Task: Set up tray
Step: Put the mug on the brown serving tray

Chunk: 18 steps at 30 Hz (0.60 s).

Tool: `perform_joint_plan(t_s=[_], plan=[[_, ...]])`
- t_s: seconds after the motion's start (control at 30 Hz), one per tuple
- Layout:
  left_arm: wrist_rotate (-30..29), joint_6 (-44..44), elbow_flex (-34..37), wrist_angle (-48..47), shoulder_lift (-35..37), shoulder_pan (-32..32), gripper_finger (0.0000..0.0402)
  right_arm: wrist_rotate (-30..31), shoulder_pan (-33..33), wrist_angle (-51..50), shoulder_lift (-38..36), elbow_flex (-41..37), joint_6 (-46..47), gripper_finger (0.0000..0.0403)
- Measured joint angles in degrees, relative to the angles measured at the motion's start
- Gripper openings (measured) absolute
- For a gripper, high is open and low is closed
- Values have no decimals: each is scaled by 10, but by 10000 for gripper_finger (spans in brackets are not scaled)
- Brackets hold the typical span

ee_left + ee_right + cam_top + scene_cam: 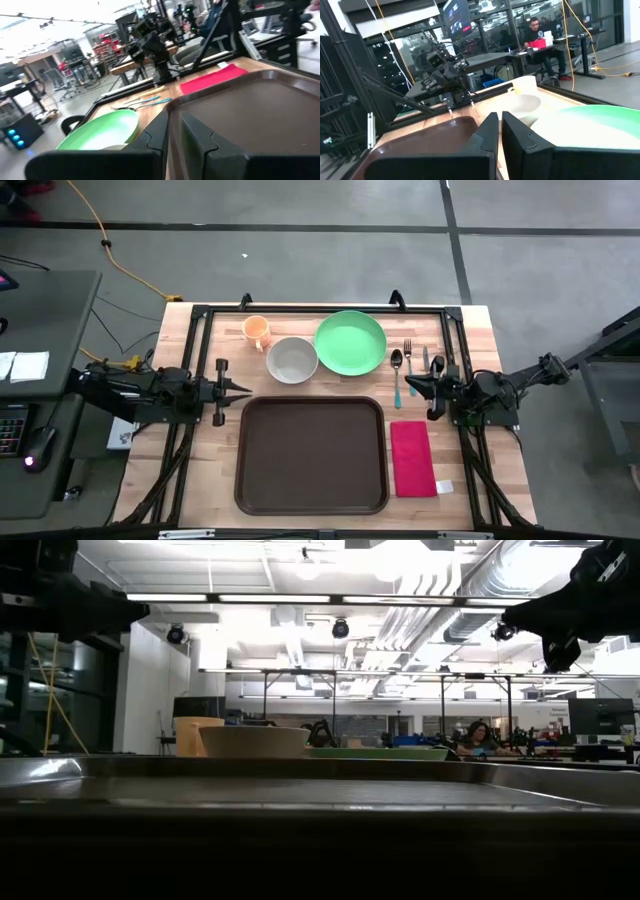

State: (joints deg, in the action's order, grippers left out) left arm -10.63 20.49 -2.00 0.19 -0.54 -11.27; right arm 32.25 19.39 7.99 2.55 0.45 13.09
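The dark brown tray (311, 455) lies flat on the wooden table's near middle, with nothing on it. Beyond it stand an orange cup (257, 330), a pale bowl (292, 359) and a green plate (351, 342). A spoon (397, 375), a fork (408, 355) and a knife (425, 358) lie right of the plate, and a red napkin (411, 458) lies right of the tray. My left gripper (240, 389) hovers level off the tray's far left corner, with a narrow gap between its fingers (175, 117). My right gripper (412, 385) hovers level above the cutlery, shut (499, 117).
A black frame (320, 310) runs along the table's far edge and down both sides under the arms. A desk with gear (40, 380) stands left of the table. A person (540, 37) sits at a desk in the room beyond.
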Motion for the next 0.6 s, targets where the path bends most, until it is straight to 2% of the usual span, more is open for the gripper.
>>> perform_joint_plan(t_s=[0.13,0.27,0.4,0.6], plan=[[-53,-3,0,0,0,0,79,7,0,0,0,0,-3,0],[-166,-42,-9,-6,0,0,79,32,0,0,0,0,-16,0],[-238,-40,-48,-8,0,0,78,57,0,0,0,0,-16,0],[-298,-4,-136,-52,-27,0,68,58,0,0,0,0,-16,0]])
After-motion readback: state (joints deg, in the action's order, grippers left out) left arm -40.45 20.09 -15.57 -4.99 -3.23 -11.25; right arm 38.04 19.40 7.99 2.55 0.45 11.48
